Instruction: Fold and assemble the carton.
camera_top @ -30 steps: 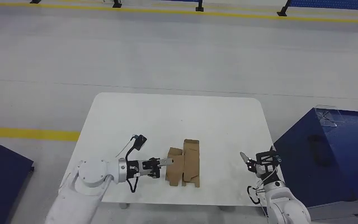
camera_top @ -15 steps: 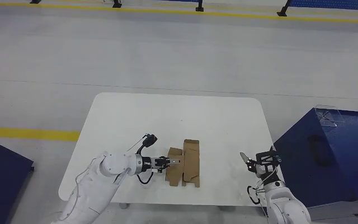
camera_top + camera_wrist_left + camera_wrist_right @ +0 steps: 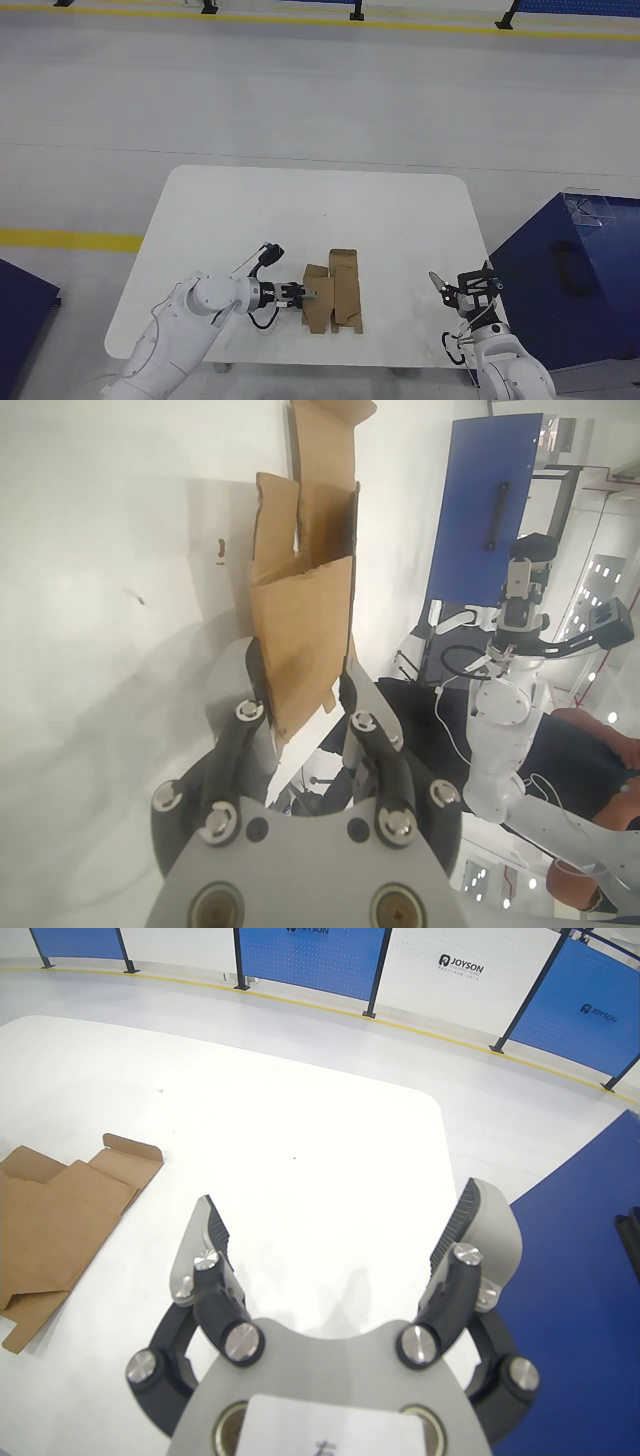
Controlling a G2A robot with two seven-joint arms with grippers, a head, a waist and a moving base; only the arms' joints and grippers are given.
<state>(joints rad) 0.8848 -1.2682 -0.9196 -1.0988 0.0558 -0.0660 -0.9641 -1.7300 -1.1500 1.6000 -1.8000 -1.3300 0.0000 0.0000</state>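
Observation:
A flat brown carton [image 3: 335, 292] with loose end flaps lies near the front edge of the white table [image 3: 300, 200], slightly right of centre. My left gripper [image 3: 300, 293] is at the carton's left side. In the left wrist view its fingers [image 3: 255, 680] straddle a carton [image 3: 300, 625] panel that is lifted off the table, and the gripper [image 3: 300, 685] is closing on it. My right gripper [image 3: 455, 285] hovers over the table's front right corner, well apart from the carton [image 3: 60, 1208]. That gripper [image 3: 340, 1223] is open with nothing between its fingers.
A dark blue cabinet [image 3: 570, 270] stands right beside the table's right edge, close to the right arm. The back half of the table is bare white surface. The table's front edge runs just below the carton.
My left gripper moved right onto the carton's left flap and began to close on it. The carton shifted a little to the right. The right arm stayed still.

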